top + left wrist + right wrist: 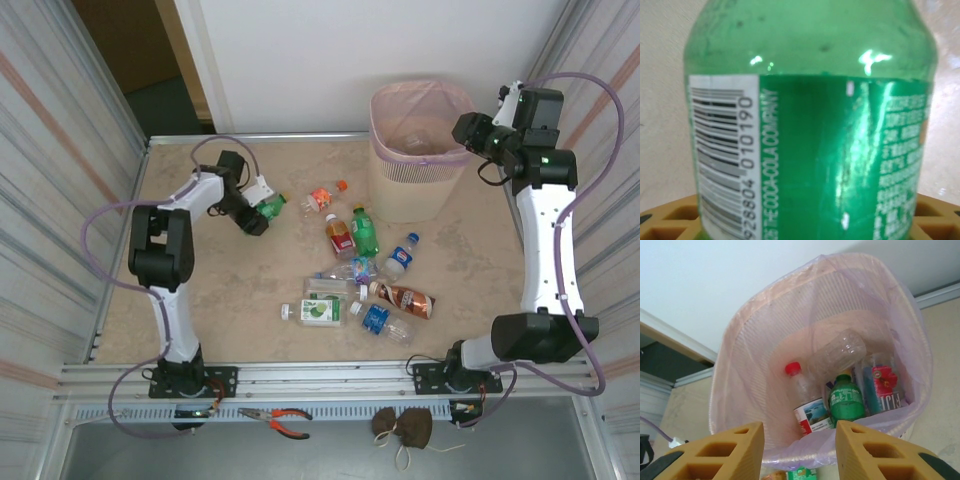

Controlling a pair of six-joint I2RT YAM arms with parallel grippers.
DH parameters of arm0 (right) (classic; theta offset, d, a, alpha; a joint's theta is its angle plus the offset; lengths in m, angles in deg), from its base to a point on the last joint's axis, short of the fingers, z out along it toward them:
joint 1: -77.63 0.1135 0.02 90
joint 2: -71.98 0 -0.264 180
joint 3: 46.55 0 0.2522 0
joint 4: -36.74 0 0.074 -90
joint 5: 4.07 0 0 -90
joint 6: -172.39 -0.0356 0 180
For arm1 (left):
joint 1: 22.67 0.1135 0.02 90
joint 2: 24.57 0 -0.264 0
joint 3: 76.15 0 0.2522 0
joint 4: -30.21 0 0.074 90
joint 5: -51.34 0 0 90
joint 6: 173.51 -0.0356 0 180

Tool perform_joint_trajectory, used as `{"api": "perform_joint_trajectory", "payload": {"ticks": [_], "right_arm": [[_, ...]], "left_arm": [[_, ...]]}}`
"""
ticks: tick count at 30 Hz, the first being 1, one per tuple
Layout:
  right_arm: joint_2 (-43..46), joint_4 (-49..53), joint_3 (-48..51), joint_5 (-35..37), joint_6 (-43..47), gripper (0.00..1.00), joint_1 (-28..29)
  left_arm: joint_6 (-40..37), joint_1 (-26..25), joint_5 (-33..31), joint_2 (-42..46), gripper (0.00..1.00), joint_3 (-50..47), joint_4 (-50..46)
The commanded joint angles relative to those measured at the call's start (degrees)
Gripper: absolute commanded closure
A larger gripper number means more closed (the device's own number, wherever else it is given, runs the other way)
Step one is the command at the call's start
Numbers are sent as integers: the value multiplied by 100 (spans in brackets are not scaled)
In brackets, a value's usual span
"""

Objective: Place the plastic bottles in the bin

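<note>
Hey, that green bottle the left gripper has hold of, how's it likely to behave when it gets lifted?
Probably light: the green bottle looks empty, with no liquid line in its translucent upper wall. Likely slippery, since the glossy label shows bright glints. Its thin plastic may dent under the squeeze of the left gripper.

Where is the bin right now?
In the top view the bin stands at the far right of the table, beyond the loose bottles, with the right gripper open at its right rim.
</note>
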Motion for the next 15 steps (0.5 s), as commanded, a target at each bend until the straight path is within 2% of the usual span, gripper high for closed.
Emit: {"api": "perform_joint_trajectory", "payload": {"ticks": [1,6,15], "right_arm": [[235,-150,101,-273,-176,59,-30],[358,-361,269,-608,-284,57,141],[562,-861,647,-934,-601,52,1088]], "left_arm": [[224,58,360,486,52,-80,113],[430,57,776,948,52,-234,360],[1244,35,2182,2250,53,-1118,1499]]}}
